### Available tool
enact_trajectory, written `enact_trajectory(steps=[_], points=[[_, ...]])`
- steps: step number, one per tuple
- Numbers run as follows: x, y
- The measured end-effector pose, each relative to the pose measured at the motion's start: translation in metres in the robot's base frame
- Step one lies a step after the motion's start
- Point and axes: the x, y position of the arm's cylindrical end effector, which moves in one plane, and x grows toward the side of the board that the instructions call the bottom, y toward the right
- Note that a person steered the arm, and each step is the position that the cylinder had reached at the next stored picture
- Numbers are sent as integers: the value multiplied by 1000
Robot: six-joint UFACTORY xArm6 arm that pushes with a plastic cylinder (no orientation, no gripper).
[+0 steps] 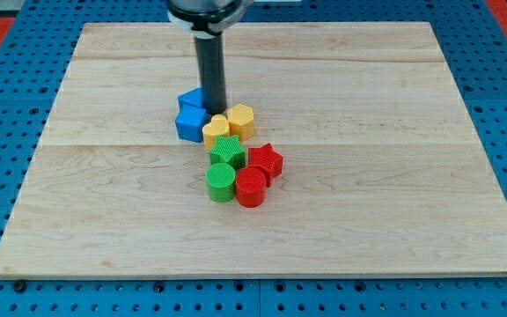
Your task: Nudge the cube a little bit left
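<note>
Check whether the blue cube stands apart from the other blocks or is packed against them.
Packed: the blue cube touches the yellow block, with my tip right beside it.

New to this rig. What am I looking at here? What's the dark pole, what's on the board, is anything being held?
One camera looks down at a wooden board. The dark pole is the robot arm's rod; there are no jaws, so nothing is held. It only pushes. My tip sits in a cluster of small blocks: just right of the blue cube, with another blue block partly hidden behind. Nearby lie two yellow blocks, a green star, a green cylinder, a red star and a red cylinder.
</note>
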Motion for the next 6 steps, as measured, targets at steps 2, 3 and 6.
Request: enact_trajectory(steps=[2, 3, 6], points=[[42, 46], [36, 19], [76, -13]])
